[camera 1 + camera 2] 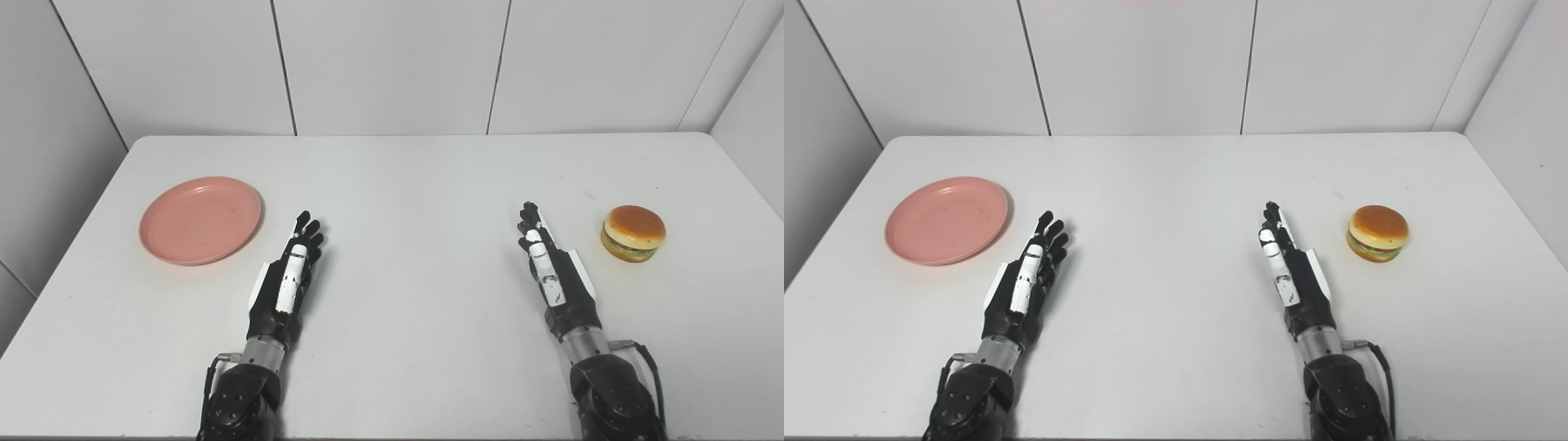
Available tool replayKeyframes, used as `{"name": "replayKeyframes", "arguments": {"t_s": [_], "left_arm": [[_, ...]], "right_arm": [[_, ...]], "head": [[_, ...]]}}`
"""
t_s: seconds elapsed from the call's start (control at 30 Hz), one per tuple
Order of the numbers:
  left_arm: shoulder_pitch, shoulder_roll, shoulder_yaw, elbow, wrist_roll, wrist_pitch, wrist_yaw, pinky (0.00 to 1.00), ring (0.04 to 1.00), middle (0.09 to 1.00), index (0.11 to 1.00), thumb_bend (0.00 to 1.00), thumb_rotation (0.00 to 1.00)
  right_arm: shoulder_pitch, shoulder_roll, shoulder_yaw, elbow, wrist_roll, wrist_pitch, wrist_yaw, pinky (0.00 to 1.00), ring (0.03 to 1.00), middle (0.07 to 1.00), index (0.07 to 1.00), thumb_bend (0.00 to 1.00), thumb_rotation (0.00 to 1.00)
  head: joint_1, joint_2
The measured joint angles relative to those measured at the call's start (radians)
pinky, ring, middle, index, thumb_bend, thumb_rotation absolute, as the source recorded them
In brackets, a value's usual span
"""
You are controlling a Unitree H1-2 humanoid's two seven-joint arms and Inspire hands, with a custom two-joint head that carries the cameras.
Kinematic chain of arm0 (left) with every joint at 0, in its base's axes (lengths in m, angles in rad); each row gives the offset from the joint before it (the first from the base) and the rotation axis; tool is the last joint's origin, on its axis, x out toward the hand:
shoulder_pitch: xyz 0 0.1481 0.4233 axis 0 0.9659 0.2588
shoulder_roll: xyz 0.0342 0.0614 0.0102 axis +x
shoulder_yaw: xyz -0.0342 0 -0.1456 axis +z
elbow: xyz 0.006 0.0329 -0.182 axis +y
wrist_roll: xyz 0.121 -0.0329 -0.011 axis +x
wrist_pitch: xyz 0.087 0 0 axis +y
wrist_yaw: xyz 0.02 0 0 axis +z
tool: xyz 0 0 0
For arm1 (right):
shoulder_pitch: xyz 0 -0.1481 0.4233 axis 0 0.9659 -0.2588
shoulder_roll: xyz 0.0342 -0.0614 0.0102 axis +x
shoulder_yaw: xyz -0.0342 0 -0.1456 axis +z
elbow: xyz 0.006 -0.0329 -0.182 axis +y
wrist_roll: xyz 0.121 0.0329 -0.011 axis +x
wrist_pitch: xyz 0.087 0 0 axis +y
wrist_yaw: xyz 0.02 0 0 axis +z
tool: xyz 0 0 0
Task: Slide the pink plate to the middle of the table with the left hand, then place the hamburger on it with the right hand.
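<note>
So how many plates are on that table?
1. The pink plate lies on the table's left side, just beyond the left hand. The hamburger sits far right. Nothing seems hidden.

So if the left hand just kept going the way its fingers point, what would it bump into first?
Probably nothing on the table. The left hand points up and slightly right, so the round pink plate stays off to its left. Ahead is bare white table, then likely the white panelled wall.
</note>
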Motion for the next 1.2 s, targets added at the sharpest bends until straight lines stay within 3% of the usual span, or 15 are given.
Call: {"name": "replayKeyframes", "arguments": {"t_s": [0.87, 1.2], "left_arm": [[-0.002, 0.000, 0.000, 0.004, 0.000, -0.003, 0.000, 1.00, 0.978, 0.984, 0.979, 0.35, 1.00], [-0.002, 0.000, 0.000, 0.004, 0.001, -0.003, 0.000, 1.00, 0.975, 0.980, 0.977, 0.35, 1.00]], "right_arm": [[0.000, 0.000, 0.000, 0.002, 0.001, 0.000, 0.000, 1.00, 1.000, 1.000, 1.000, 0.65, 1.00], [0.000, 0.001, -0.004, 0.004, 0.004, 0.000, 0.000, 1.00, 1.000, 1.000, 1.000, 0.53, 1.00]], "head": [[0.002, -0.003], [0.002, -0.003]]}}
